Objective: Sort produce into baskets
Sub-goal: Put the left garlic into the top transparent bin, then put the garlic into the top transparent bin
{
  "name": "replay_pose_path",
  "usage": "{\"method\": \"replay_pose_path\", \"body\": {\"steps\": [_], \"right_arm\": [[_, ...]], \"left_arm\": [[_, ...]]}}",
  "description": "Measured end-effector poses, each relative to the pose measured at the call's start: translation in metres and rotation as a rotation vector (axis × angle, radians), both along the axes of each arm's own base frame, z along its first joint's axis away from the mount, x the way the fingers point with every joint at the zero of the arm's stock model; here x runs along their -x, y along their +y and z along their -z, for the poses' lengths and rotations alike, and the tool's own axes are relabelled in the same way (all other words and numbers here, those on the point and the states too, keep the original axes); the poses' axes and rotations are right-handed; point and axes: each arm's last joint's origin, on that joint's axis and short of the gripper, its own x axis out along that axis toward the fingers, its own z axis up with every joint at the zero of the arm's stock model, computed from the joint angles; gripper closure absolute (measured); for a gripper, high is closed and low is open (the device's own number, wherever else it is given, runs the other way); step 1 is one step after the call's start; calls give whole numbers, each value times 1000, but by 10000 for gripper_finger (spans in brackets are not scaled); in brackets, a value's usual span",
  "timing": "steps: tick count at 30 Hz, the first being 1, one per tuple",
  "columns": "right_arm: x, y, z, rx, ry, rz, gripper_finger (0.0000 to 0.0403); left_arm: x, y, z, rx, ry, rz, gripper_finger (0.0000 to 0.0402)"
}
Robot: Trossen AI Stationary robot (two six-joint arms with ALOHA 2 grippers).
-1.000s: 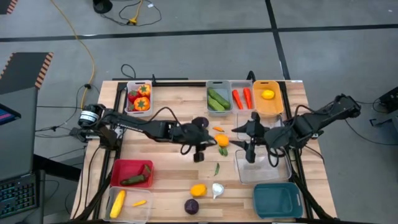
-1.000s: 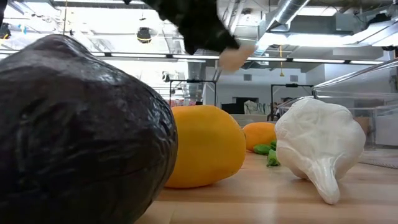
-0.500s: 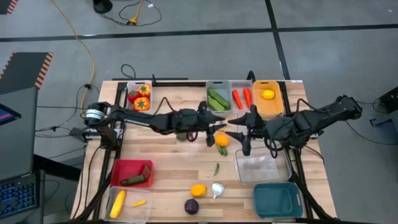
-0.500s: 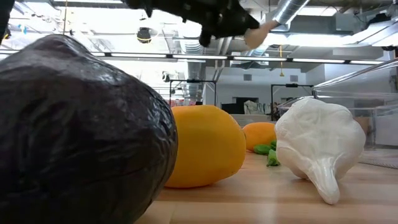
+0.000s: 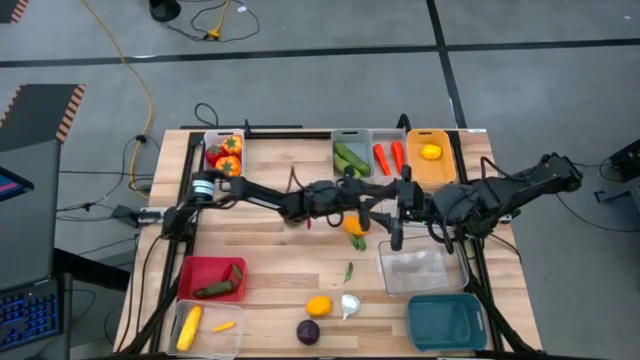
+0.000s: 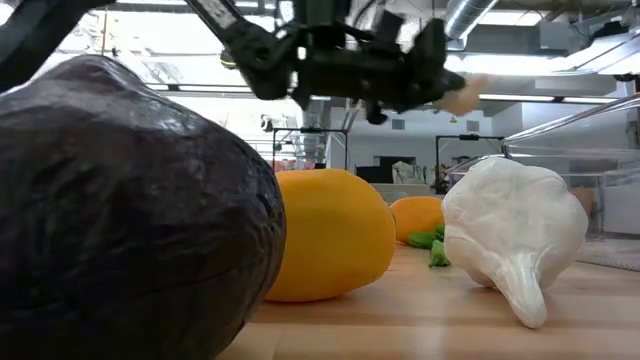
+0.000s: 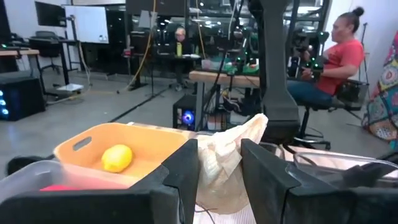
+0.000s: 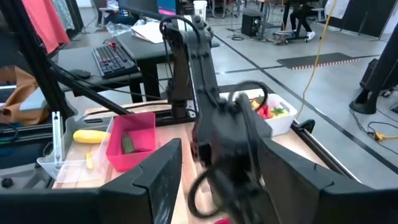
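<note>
Several baskets [image 5: 431, 170] already hold produce, loose pieces [image 5: 319, 306] remain on the table [image 5: 265, 245], left gripper [image 7: 219, 163] clamps a pale item [image 7: 229, 163], right gripper [image 8: 219, 163] fingers apart.

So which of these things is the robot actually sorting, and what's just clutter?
Job:
- pale item held in left gripper
- loose produce: purple round, white garlic
- orange basket, clear basket, teal basket

Clutter:
- yellow cable
- keyboard

No lettering, label, brand, number or sign can be read anywhere in these views.
</note>
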Motion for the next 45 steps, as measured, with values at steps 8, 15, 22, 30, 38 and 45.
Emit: {"method": "replay_pose_path", "body": {"steps": [8,15,22,30,38,45], "right_arm": [[1,1,0,-1,0,-7,164],[2,5,0,-1,2,-27,164],[3,11,0,0,4,-53,164],[8,22,1,4,9,-105,164],[12,27,0,2,7,-129,164],[10,27,4,12,39,-139,164]], "left_arm": [[-43,2,9,27,161,4,298],[-55,3,-7,8,317,3,241],[-57,1,-19,-22,406,64,167],[-38,-1,-43,-26,632,146,153],[9,-6,-93,-36,824,108,153],[78,-43,-135,-96,876,-30,153]]}}
